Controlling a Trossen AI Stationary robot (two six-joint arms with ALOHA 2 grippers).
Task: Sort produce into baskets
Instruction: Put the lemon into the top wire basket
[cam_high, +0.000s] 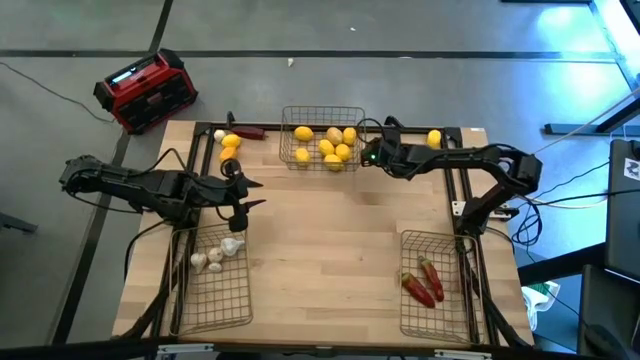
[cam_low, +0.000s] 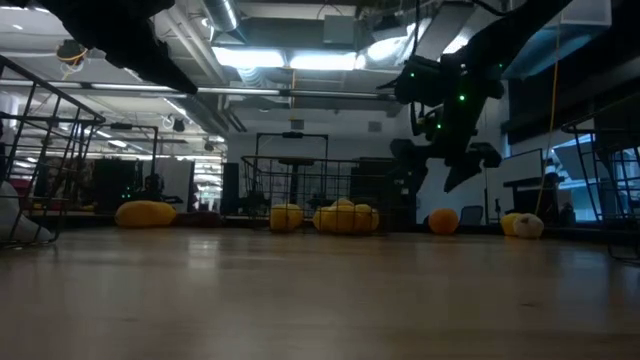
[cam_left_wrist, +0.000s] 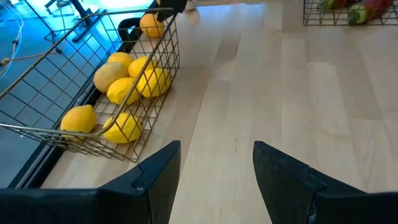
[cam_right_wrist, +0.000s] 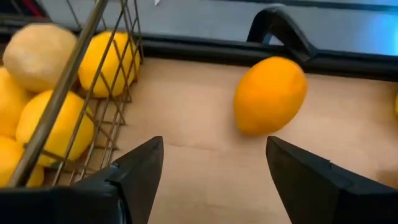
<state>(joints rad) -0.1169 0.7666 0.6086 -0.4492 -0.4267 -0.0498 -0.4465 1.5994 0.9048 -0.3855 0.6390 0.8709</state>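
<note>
Your left gripper (cam_high: 245, 196) hovers over bare wood at the table's nine o'clock side, fingers half open and holding nothing, just above the basket of garlic bulbs (cam_high: 218, 252) at seven o'clock. Your right gripper (cam_high: 364, 155) sits at the right edge of the twelve o'clock basket (cam_high: 322, 138), jaws wide and empty; that basket holds yellow lemons (cam_high: 328, 147). An orange fruit (cam_right_wrist: 270, 94) lies loose on the table ahead of your right gripper. Chili pieces (cam_high: 424, 280) rest in the five o'clock basket (cam_high: 436, 286). More fruit (cam_high: 230, 147) waits at eleven o'clock. No writing is legible on the red-and-black box (cam_high: 146, 90).
</note>
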